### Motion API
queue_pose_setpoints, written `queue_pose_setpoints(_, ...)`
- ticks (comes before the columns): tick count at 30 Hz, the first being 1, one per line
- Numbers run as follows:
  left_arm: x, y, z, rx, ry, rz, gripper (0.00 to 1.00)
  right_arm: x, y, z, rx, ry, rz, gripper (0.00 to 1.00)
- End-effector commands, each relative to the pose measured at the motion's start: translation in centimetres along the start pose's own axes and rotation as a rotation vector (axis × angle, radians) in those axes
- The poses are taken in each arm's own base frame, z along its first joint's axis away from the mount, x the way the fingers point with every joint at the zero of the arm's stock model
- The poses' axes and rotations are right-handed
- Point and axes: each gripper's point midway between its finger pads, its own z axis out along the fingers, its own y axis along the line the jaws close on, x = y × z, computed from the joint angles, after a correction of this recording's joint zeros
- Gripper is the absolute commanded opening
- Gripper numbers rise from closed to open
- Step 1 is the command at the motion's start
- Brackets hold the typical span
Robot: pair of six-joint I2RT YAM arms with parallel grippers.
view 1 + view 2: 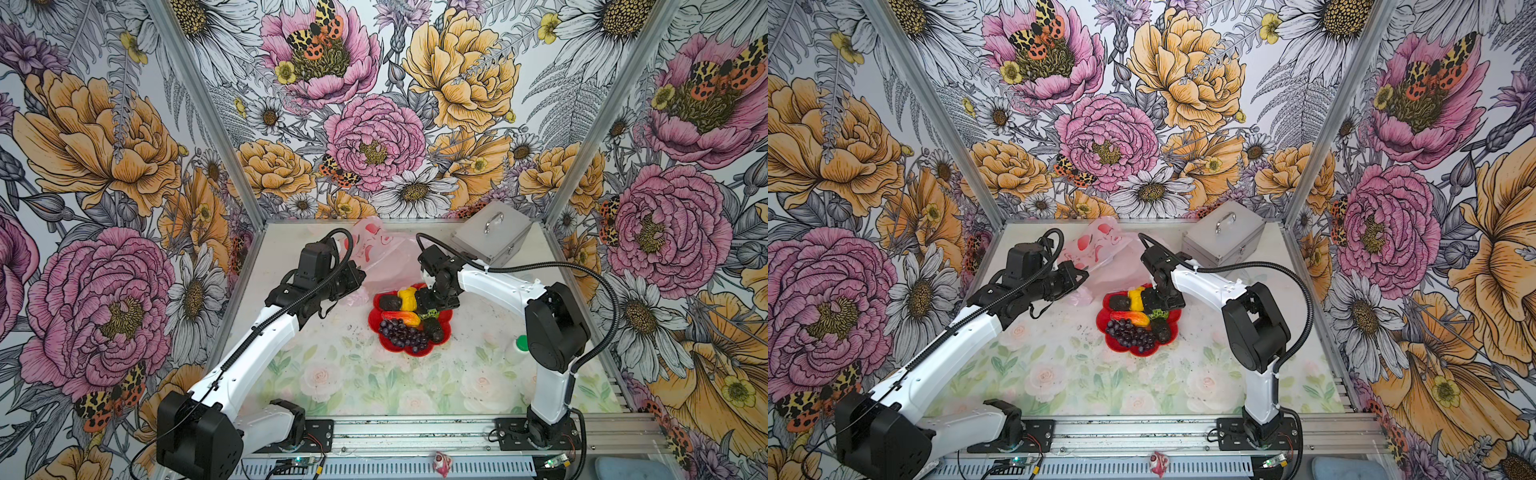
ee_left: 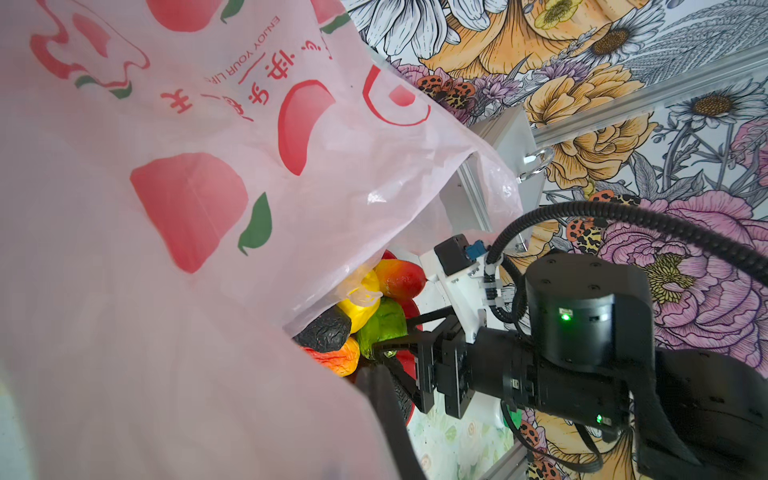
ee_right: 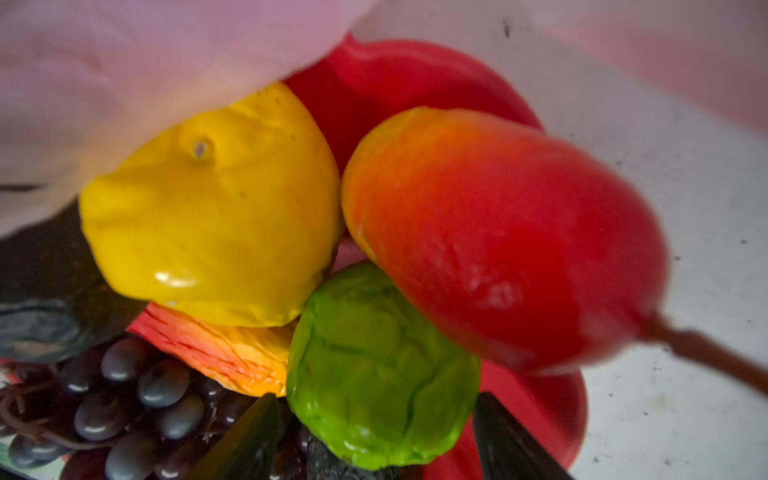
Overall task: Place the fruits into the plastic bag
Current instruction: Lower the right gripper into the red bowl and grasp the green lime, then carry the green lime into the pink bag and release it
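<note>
Reviewing the step in hand, we judge it to be the first pick. Every fruit we can see lies heaped on the red plate at the middle of the surface, and we see none inside the plastic bag. The right tool stands wide, its two black fingers flanking the green bumpy fruit without a visible grip. Beside that fruit lie the yellow fruit, the red-orange mango, the grape bunch and a dark avocado. The left tool is closed on the bag's near edge and holds the film raised behind the plate. The bag's loose lip hangs over the yellow fruit.

Next move, in our judgement: close on the green fruit, lift it clear of the heap and carry it under the raised lip. The mango lies against the green fruit and may roll.

Pose: the right arm stands upright from its base, forearm sloping to the middle, wrist bent down over the plate. The left arm stretches diagonally forward, wrist raised, tool slanting down.
</note>
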Motion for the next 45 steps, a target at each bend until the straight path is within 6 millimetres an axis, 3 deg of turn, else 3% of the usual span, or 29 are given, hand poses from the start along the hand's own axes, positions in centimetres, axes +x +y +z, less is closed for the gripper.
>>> queue_pose_setpoints(1, -0.5, -0.2, -0.7, 0.007, -0.045, 0.004, 0.0, -1.7, 0.0, 0.4, 0.01, -0.03, -0.011, 0.76)
queue_pose_setpoints(9, -0.8, 0.2, -0.9, 0.003, -0.05, -0.002, 0.0, -1.6, -0.6, 1.3, 0.048, -0.019, 0.002, 0.74)
queue_pose_setpoints(15, -0.6, 0.3, -0.5, 0.0, -0.037, -0.003, 0.0, -1.5, -0.9, 0.7, 0.067, -0.034, -0.003, 0.66)
queue_pose_setpoints(19, -0.9, 0.3, -0.4, 0.002, -0.047, 0.002, 0.0, -2.0, -0.7, -1.7, 0.06, -0.096, 0.008, 0.56)
queue_pose_setpoints(25, -1.3, 0.4, -0.1, 0.012, -0.047, 0.0, 0.0, -2.0, 0.6, -4.8, -0.022, -0.151, 0.022, 0.53)
queue_pose_setpoints(32, -1.5, 0.0, 0.2, 0.023, -0.036, 0.008, 0.0, 0.1, 2.6, -6.8, -0.212, -0.108, 0.08, 0.53)
queue_pose_setpoints(37, -1.4, -0.3, 0.2, 0.037, -0.023, 0.009, 0.0, 1.0, 4.4, -9.8, -0.361, -0.145, 0.133, 0.53)
queue_pose_setpoints(40, -1.3, -0.4, 0.0, 0.045, -0.02, 0.011, 0.0, 0.3, 5.7, -11.8, -0.441, -0.189, 0.165, 0.53)
queue_pose_setpoints(45, -1.2, -0.7, -0.4, 0.055, -0.02, 0.015, 0.0, -2.6, 8.0, -14.6, -0.557, -0.263, 0.206, 0.53)
